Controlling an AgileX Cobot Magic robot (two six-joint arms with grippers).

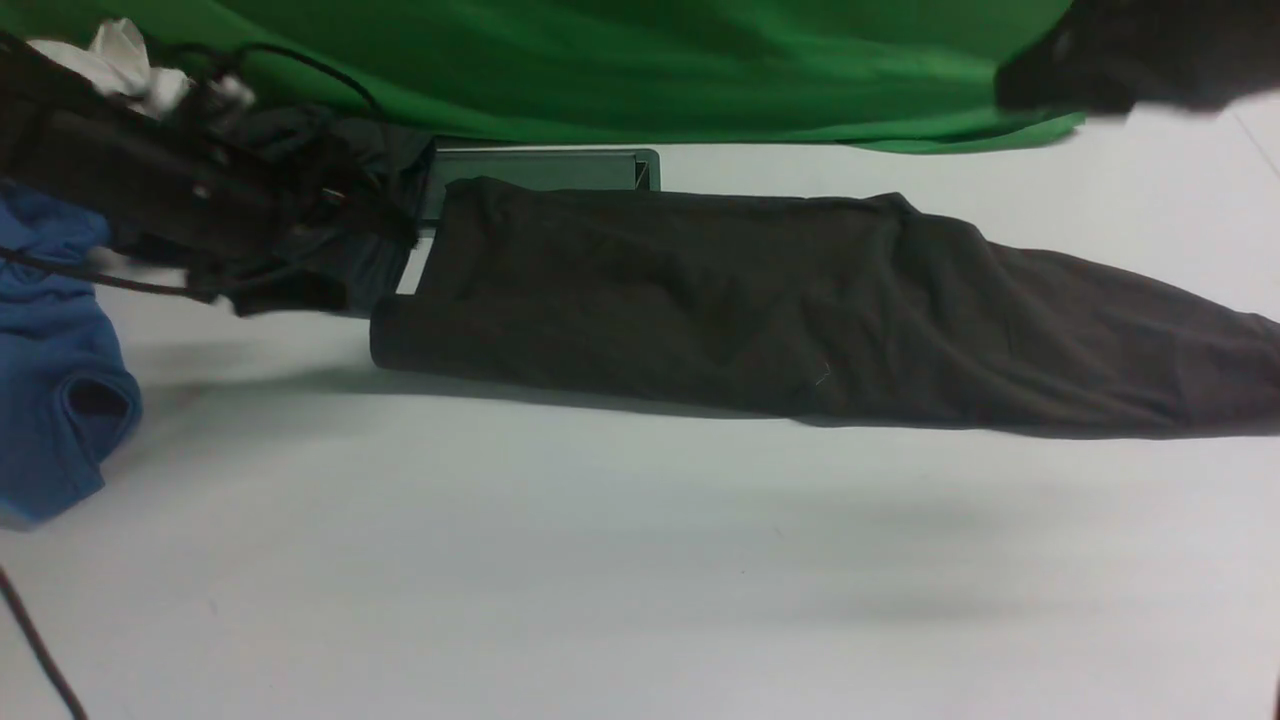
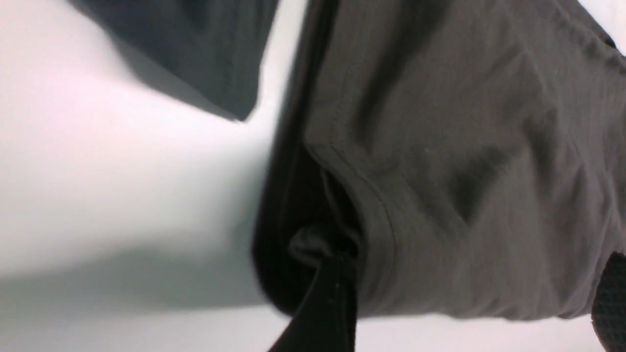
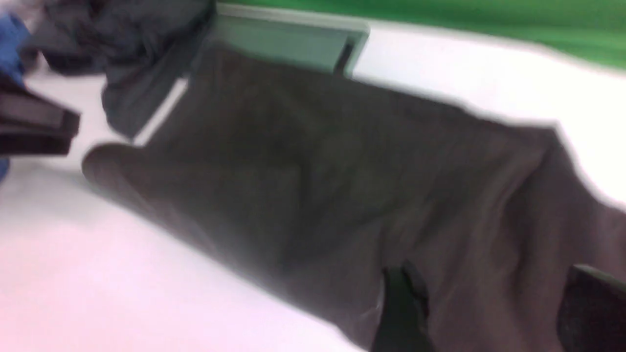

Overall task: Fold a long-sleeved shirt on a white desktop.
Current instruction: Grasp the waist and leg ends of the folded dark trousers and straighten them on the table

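Note:
The long-sleeved shirt lies across the white desktop as a long dark band, back side up, with no print showing. Its left end is a rounded fold and its right end runs out of view. My left gripper is open; its fingers stand wide apart just off the shirt's folded left end, with the shirt's cloth in view between them. In the front view the left arm reaches in blurred from the upper left. My right gripper hangs open above the shirt, and its arm is raised at the top right.
A blue garment lies at the left edge. A smaller dark charcoal garment sits behind the shirt's left end, partly over the silver-framed slot panel. Green cloth closes off the back. A black cable crosses the near left corner.

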